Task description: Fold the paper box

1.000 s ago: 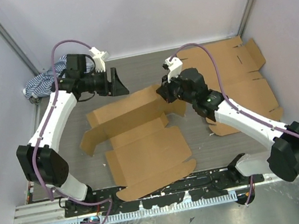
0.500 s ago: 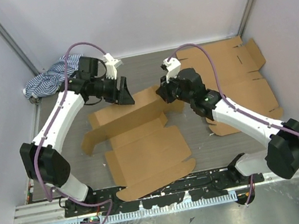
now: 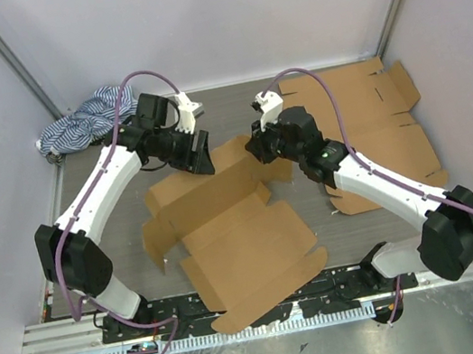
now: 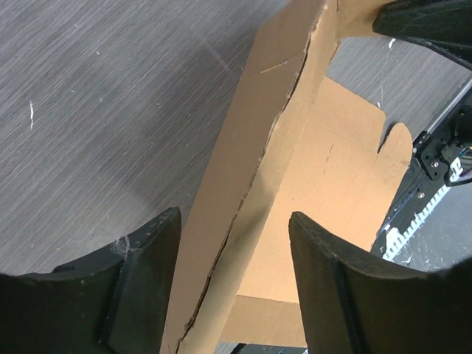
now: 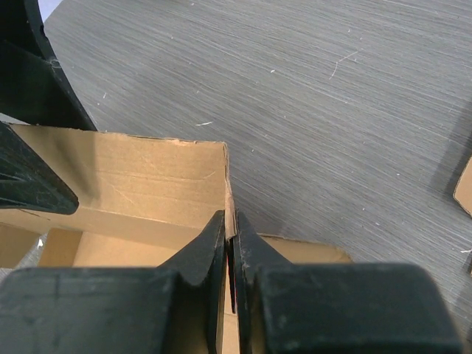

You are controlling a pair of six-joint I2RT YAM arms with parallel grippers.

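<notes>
The brown cardboard box [image 3: 228,233] lies half unfolded in the middle of the table, its back wall [image 3: 205,182] raised. My left gripper [image 3: 198,152] is open near the middle of the wall's upper edge; in the left wrist view the wall's edge [image 4: 254,169] passes between the fingers [image 4: 147,273]. My right gripper [image 3: 261,147] is shut on the wall's right corner flap; in the right wrist view the card edge [image 5: 228,214] is pinched between the fingertips [image 5: 210,243].
A flat stack of unfolded cardboard boxes [image 3: 384,128] lies at the right back. A blue-and-white striped cloth [image 3: 80,122] is bunched in the far left corner. White enclosure walls surround the table. The arm-mount rail [image 3: 259,306] runs along the near edge.
My left gripper has moved right and nearer, onto the raised wall's upper edge. The box has swung, its near panels shifting right and toward the front edge. My right gripper has held its grip.
</notes>
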